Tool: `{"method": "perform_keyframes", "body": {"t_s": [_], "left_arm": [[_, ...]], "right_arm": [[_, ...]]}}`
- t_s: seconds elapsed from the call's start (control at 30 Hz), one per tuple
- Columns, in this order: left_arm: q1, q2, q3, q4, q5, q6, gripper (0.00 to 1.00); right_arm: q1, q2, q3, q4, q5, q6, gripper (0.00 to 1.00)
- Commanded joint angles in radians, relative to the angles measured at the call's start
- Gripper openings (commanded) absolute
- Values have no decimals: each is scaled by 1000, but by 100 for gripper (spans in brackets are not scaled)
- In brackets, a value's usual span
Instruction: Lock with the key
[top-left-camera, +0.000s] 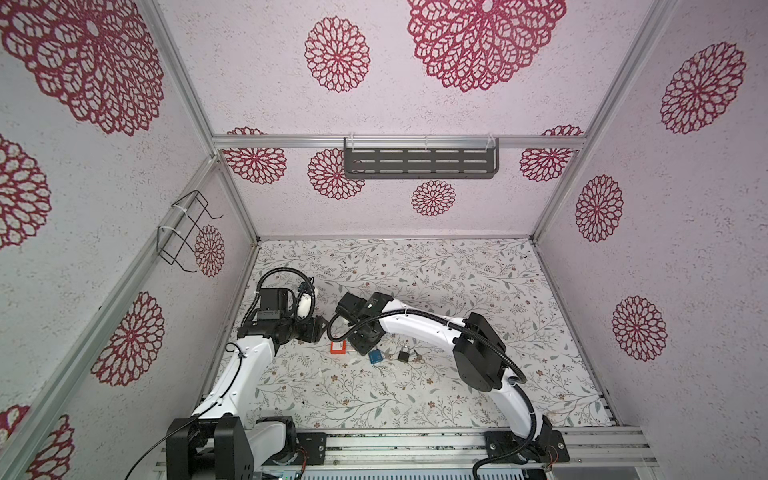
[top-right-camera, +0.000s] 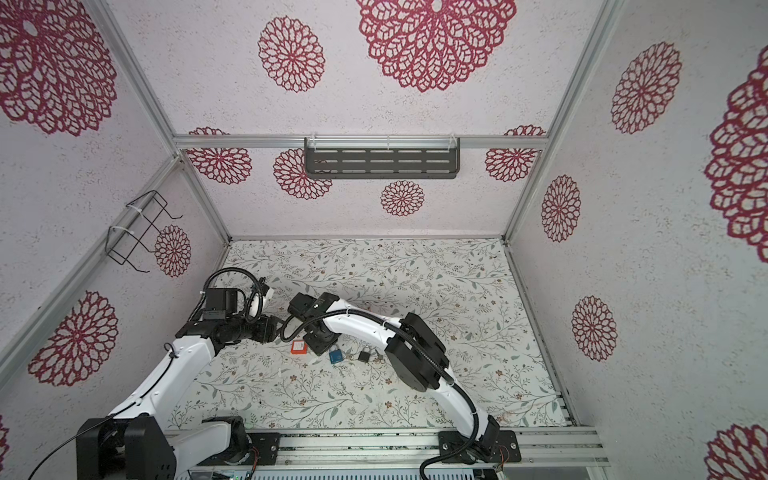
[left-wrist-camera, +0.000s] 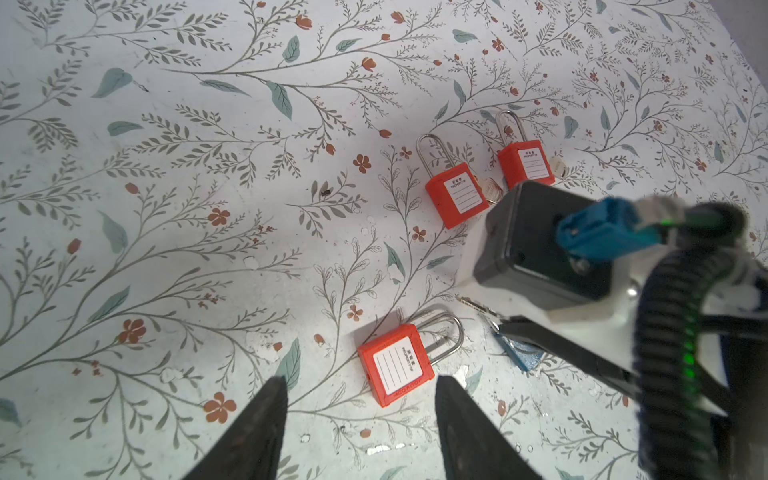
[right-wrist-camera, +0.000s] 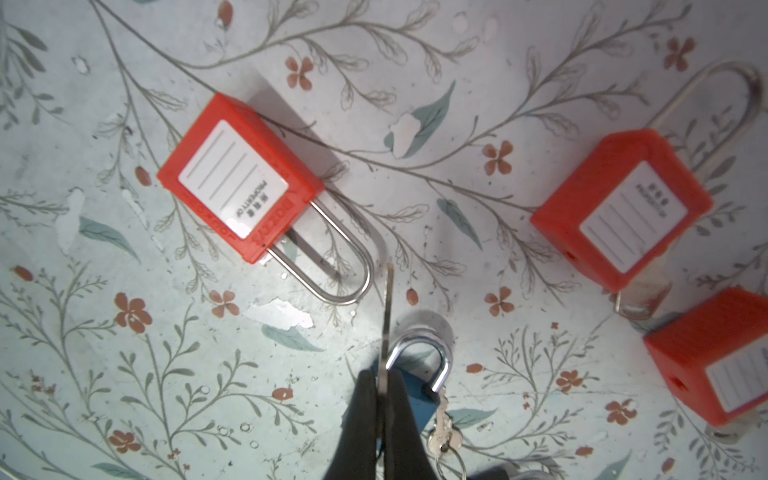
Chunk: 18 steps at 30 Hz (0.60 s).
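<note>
right gripper (right-wrist-camera: 383, 376): I see the jaws pinched tight on the key (right-wrist-camera: 388, 307), gripping its head. The blade sticks straight out past the fingertips, edge-on to the right wrist camera.
key position: over the table (right-wrist-camera: 83, 374), between the blue padlock (right-wrist-camera: 417, 399) and the red padlock (right-wrist-camera: 235, 183). It is in no keyhole.
key tip: just beside the bend of the red padlock's shackle. I can't tell if it touches.
red padlock: flat on the table, label up, shackle end toward the right gripper. I can't tell from here whether the shackle is latched.
blue padlock: flat on the table, right under the right gripper's fingers. Its silver shackle shows beside the key blade.
key bunch (right-wrist-camera: 444, 434): on a ring, lying against the blue padlock's body.
second red padlock (right-wrist-camera: 623, 208): flat, label up, well apart from the first.
third red padlock (right-wrist-camera: 715, 361): just beside the second, label up.
black padlock (top-left-camera: 404, 355): seen in both top views, small, near the blue padlock on its right, close to the right arm.
left gripper (left-wrist-camera: 360, 384): jaws parted roughly halfway, nothing held. In the left wrist view the red padlock's body shows between the two fingertips. I can't tell how far above it the gripper sits.
both arms: the wrists converge over the left-middle of the table in both top views.
</note>
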Motion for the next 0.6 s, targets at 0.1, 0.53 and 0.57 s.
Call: {"method": "perform_keyframes", "body": {"t_s": [0.1,0.53,0.57], "left_arm": [[10,19,3,15,13,-10,61],[10,83,12,16,-4,-32,61],[9,87,12,18,-8,-35,61]], "right_arm": [[-14,25,47,-42,-19,36,2],[-21,100,140,-65,-40,13,30],[-21,91,133,-54,-30,13,33]]}}
